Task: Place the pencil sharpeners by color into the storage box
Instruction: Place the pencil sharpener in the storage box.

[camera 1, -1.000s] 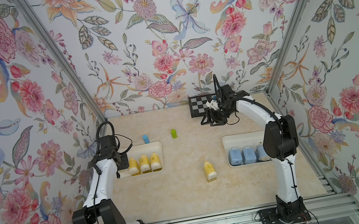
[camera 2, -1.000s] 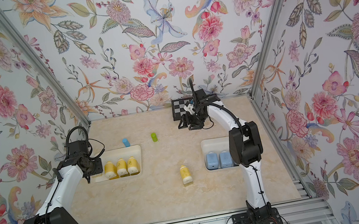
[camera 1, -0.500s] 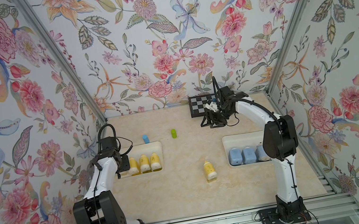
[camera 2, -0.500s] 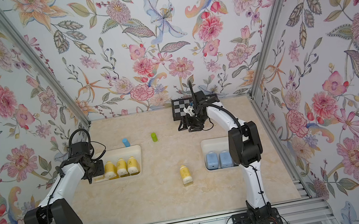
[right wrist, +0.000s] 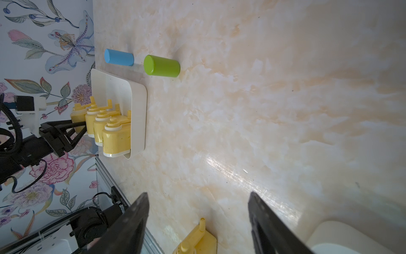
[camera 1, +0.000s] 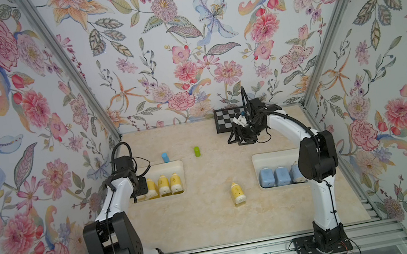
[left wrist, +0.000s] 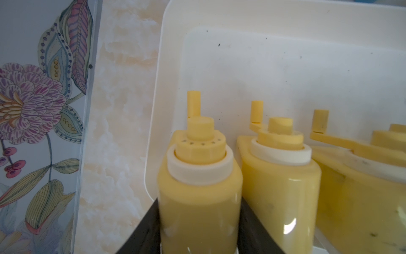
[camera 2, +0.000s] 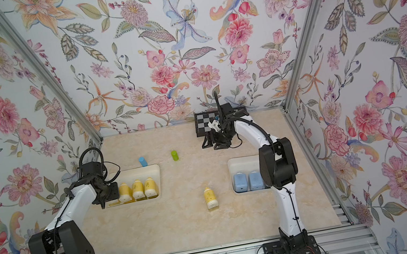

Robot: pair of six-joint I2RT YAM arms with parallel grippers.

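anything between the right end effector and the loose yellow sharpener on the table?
No. Bare table from the right end effector to the sharpener; both top views show it.
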